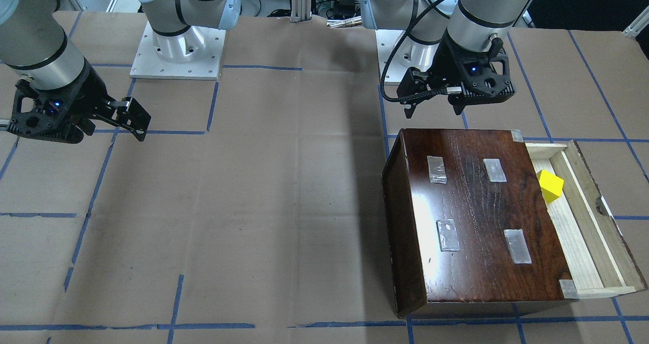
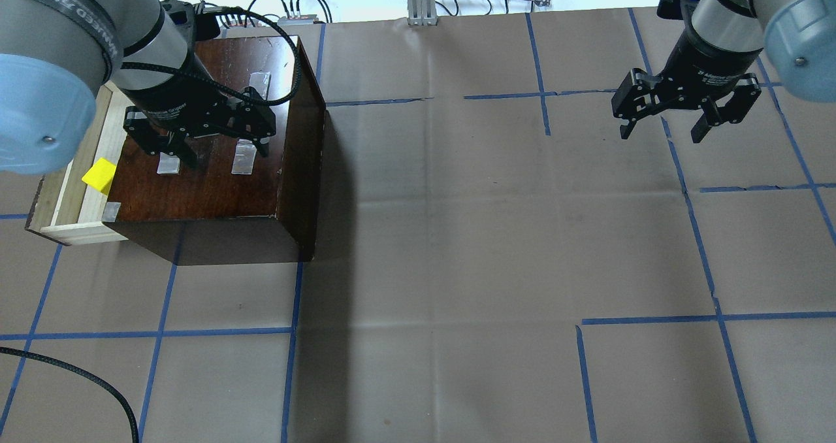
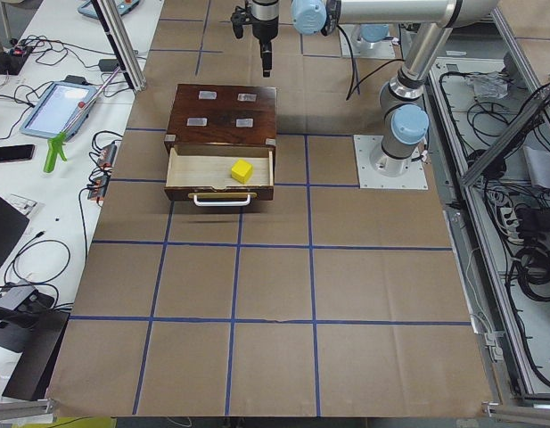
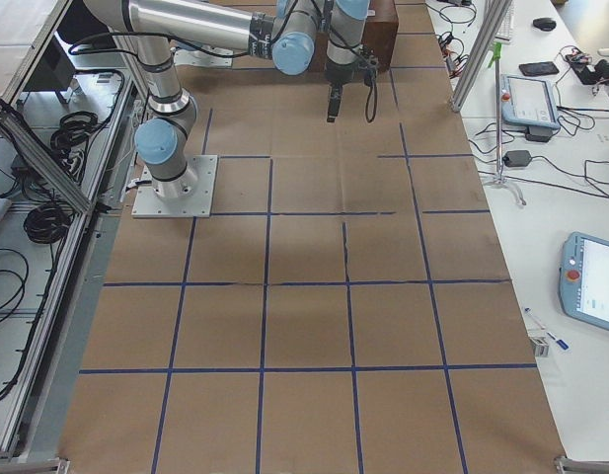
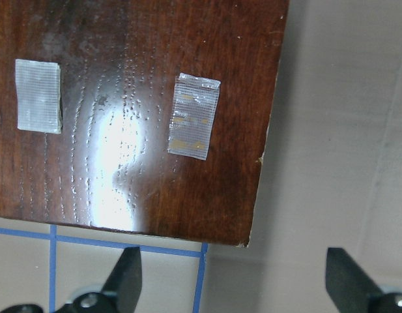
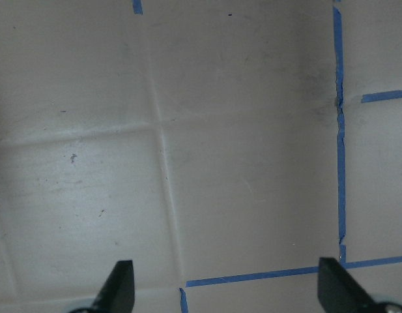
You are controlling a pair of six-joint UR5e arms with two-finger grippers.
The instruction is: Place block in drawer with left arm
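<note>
The yellow block (image 1: 550, 185) lies in the open drawer (image 1: 588, 207) of pale wood that slides out of the dark-brown box (image 1: 476, 222). It also shows in the overhead view (image 2: 99, 174) and the left side view (image 3: 242, 170). My left gripper (image 2: 225, 154) hangs open and empty above the box top, away from the block. Its wrist view shows the box top (image 5: 122, 117) with tape patches, and the open fingers (image 5: 126, 277) at the bottom edge. My right gripper (image 2: 661, 134) is open and empty over the bare table, far from the box.
Brown paper with blue tape lines (image 2: 418, 266) covers the table. Several tape patches (image 1: 436, 169) are stuck on the box top. A thick black cable (image 2: 85, 377) loops beside my left gripper. The arm bases (image 1: 177, 49) stand at the robot's edge.
</note>
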